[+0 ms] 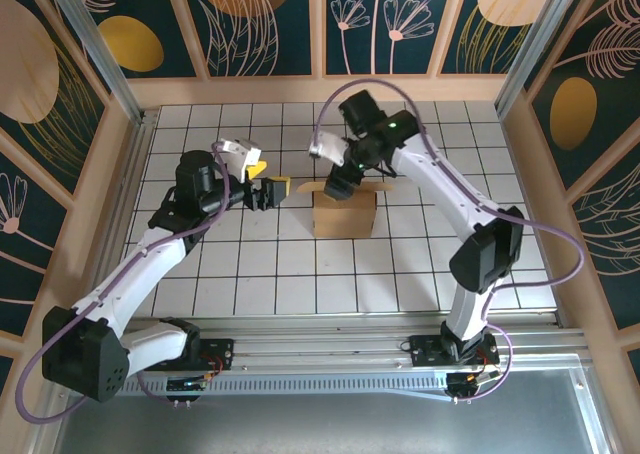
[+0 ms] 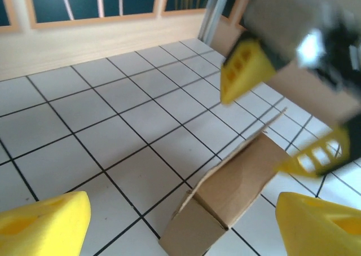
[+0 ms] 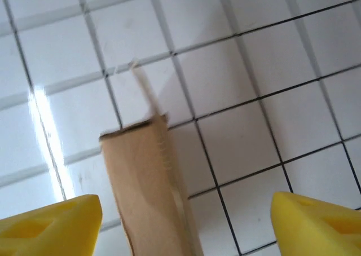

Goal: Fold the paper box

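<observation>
The paper box [image 1: 345, 214] stands on the white tiled table as a brown cardboard shape, partly folded, with a flap up along its far edge. My left gripper [image 1: 270, 182] hovers just left of it, open, with yellow fingertips. In the left wrist view the box [image 2: 225, 191] lies ahead of the open gripper [image 2: 180, 225], untouched. My right gripper [image 1: 338, 184] hangs over the box's far left corner. In the right wrist view the box wall [image 3: 146, 182] rises between the wide-open fingers [image 3: 51, 222] of the right gripper [image 3: 186, 225] without touching either.
Wooden walls [image 1: 330, 89] with dark panels enclose the tiled floor [image 1: 250, 274] on three sides. A metal rail [image 1: 320, 349] with both arm bases runs along the near edge. In the left wrist view a yellow finger [image 2: 242, 70] of the right gripper shows above the box.
</observation>
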Controlling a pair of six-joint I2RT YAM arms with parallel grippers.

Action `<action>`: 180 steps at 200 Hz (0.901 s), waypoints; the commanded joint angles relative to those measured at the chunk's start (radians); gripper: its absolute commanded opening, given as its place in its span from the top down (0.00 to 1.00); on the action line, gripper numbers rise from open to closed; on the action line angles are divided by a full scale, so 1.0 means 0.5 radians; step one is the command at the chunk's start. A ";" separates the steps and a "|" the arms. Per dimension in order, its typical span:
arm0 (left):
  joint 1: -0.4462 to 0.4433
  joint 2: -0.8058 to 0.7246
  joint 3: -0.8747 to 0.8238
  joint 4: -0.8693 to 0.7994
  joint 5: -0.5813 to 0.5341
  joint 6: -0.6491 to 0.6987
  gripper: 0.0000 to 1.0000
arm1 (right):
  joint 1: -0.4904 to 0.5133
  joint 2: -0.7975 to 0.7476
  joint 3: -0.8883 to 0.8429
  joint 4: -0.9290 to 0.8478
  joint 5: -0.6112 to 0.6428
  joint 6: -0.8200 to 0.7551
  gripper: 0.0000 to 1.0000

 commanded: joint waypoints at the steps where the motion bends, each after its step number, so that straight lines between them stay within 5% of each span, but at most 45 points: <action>1: -0.077 0.038 0.114 -0.080 0.109 0.197 0.15 | -0.284 -0.275 -0.215 0.382 -0.299 0.788 0.29; 20: -0.111 0.098 0.182 -0.169 0.171 0.244 0.17 | -0.585 -0.609 -0.801 0.748 -0.765 0.984 0.37; 60: -0.128 0.199 0.328 -0.509 0.218 0.453 0.17 | -1.071 -1.158 -1.538 1.159 -1.212 1.059 0.29; 84: -0.128 0.243 0.353 -0.590 0.280 0.576 0.17 | -1.097 -1.281 -1.731 1.252 -1.172 0.801 0.11; 114: -0.131 0.332 0.378 -0.622 0.298 0.677 0.17 | -1.106 -1.352 -2.000 1.475 -1.237 0.327 0.14; 180: -0.131 0.529 0.396 -0.513 0.112 0.759 0.22 | -1.107 -1.223 -2.106 1.742 -1.307 0.068 0.23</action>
